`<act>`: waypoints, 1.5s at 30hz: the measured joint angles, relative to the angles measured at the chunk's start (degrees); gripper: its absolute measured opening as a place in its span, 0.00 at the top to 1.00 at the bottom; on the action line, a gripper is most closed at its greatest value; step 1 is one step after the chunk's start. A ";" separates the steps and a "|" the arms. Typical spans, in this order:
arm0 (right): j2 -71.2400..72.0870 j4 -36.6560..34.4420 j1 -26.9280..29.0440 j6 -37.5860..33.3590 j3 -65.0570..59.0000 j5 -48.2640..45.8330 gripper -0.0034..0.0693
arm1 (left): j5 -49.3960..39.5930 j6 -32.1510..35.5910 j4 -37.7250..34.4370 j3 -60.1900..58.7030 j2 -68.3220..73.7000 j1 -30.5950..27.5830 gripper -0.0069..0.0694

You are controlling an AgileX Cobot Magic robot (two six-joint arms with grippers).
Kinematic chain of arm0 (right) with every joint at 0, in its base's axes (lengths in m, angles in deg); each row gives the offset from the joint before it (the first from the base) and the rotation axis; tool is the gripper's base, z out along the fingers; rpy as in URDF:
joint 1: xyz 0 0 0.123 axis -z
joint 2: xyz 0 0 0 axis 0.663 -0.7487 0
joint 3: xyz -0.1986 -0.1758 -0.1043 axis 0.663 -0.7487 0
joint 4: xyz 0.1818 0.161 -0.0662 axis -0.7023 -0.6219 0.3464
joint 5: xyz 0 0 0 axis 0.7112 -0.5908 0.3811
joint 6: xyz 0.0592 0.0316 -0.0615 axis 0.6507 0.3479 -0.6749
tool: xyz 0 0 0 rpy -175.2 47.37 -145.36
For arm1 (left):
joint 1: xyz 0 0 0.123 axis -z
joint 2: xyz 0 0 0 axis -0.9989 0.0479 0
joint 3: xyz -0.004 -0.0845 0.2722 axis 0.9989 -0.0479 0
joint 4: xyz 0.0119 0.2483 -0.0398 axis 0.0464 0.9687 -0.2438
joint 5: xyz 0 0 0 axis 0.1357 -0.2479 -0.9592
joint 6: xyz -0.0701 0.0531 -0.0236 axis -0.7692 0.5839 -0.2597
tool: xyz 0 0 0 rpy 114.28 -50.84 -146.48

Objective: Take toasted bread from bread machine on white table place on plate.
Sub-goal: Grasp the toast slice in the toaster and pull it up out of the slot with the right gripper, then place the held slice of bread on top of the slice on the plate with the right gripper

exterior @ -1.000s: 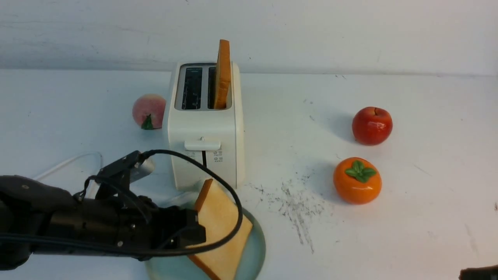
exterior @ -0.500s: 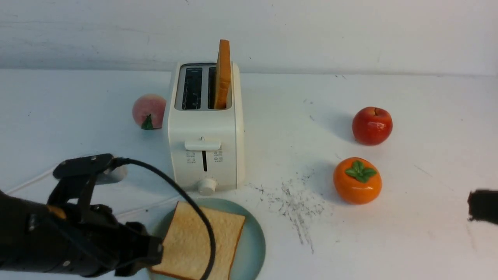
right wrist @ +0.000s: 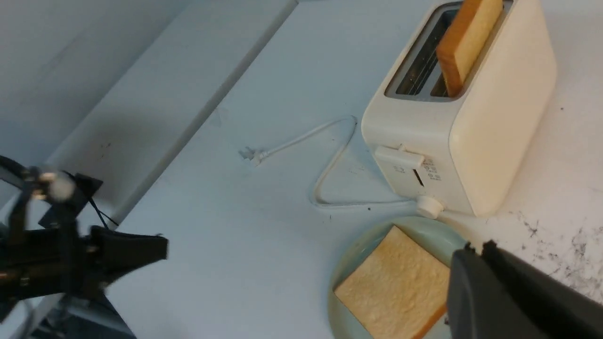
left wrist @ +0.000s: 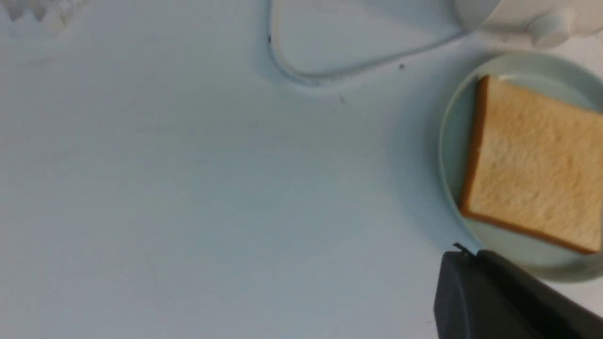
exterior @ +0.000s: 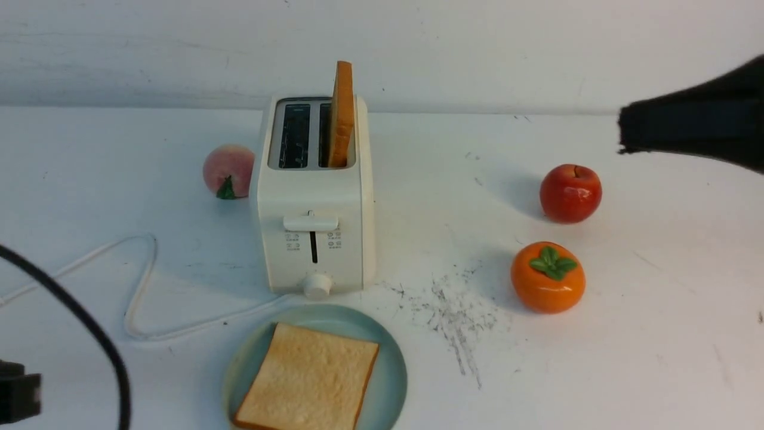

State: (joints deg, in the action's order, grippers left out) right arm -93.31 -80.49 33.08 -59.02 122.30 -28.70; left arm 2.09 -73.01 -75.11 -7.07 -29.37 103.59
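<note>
The bread machine (exterior: 310, 197) stands mid-table with one toasted bread slice (exterior: 341, 113) upright in its right slot; the left slot is empty. A second slice (exterior: 307, 379) lies flat on the plate (exterior: 391, 370) in front of it, with no gripper on it. My left gripper (left wrist: 464, 252) is shut and empty, to the left of the plate (left wrist: 450, 155); only a black piece of that arm (exterior: 18, 397) shows in the front view. My right gripper (right wrist: 476, 247) is shut and empty, raised at the far right (exterior: 624, 128), well away from the bread machine (right wrist: 471, 122).
A peach (exterior: 228, 170) sits left of the bread machine. An apple (exterior: 570, 193) and an orange persimmon (exterior: 548, 277) sit at the right. The white cord (exterior: 140, 286) loops over the white table (exterior: 656, 334) at the left. Dark scratch marks (exterior: 453, 310) lie right of the plate.
My left gripper let go of the slice, which went from tilted to flat on the plate, and the arm drew back left. My right arm rose from the lower right to the upper right.
</note>
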 joint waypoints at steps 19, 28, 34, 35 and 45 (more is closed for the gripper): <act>-40.94 35.91 -23.79 30.97 31.73 21.13 0.39 | -12.93 -3.96 -1.70 0.08 -15.49 0.00 0.93; -53.98 37.19 -23.79 31.84 43.72 27.63 0.17 | -12.69 -3.96 -1.73 0.08 -15.49 0.00 0.93; -57.66 37.78 -22.98 34.28 45.12 28.82 0.49 | -12.64 -3.90 -1.73 0.08 -15.49 0.00 0.93; -57.66 37.78 -22.92 34.43 45.12 28.81 0.53 | -12.64 -3.89 -1.73 0.08 -15.49 0.00 0.93; -40.56 39.64 -22.41 27.96 45.30 13.63 0.80 | -11.08 -2.86 -1.68 0.08 -15.49 0.00 0.93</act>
State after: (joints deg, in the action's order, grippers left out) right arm -133.87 -40.85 10.67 -31.06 167.61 -15.07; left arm -8.99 -75.87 -76.79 -7.00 -44.87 103.59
